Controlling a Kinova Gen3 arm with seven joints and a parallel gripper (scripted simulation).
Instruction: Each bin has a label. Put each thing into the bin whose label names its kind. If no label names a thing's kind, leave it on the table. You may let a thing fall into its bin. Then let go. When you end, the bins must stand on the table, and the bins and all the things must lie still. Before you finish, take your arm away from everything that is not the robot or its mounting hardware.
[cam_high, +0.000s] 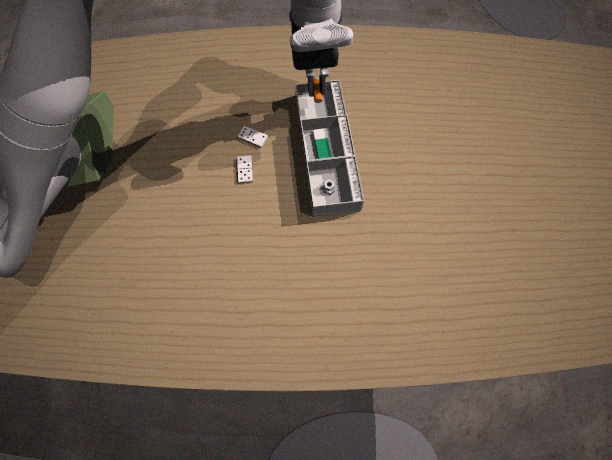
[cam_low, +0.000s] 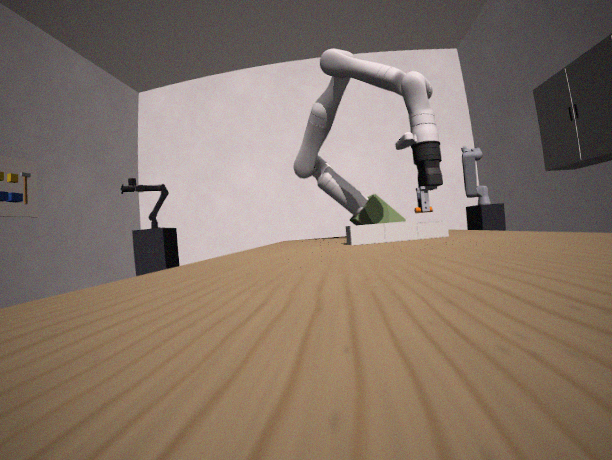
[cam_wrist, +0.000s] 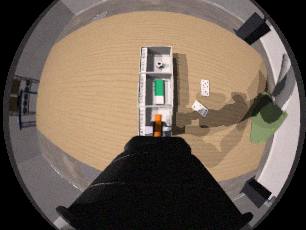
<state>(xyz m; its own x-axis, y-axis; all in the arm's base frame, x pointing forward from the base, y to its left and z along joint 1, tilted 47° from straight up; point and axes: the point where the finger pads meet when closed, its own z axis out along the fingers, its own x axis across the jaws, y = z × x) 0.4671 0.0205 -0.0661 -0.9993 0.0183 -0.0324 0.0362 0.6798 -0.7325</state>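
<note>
Orange battery (cam_high: 317, 91) (cam_low: 419, 210) (cam_wrist: 158, 125) is grasped by end effector (cam_high: 317, 87) (cam_low: 424, 209) (cam_wrist: 158, 126), above the batteries bin (cam_high: 299, 102) (cam_wrist: 171, 116), approx. over its middle. If released too high or off-centre, it may bounce, hit the divider, or roll w/o settling.

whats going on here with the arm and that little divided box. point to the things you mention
The arm's gripper (cam_high: 317, 86) (cam_low: 424, 209) is holding an orange cylinder (cam_high: 318, 97) (cam_low: 418, 210) (cam_wrist: 158, 122) above the batteries compartment, not yet let go. A green-and-white block (cam_high: 323, 148) (cam_wrist: 159, 88) lies in the stationery compartment, and a small metal piece (cam_high: 328, 185) (cam_wrist: 159, 64) sits in the nuts and bolts one. Two dominoes lie on the table beside the box.
</note>
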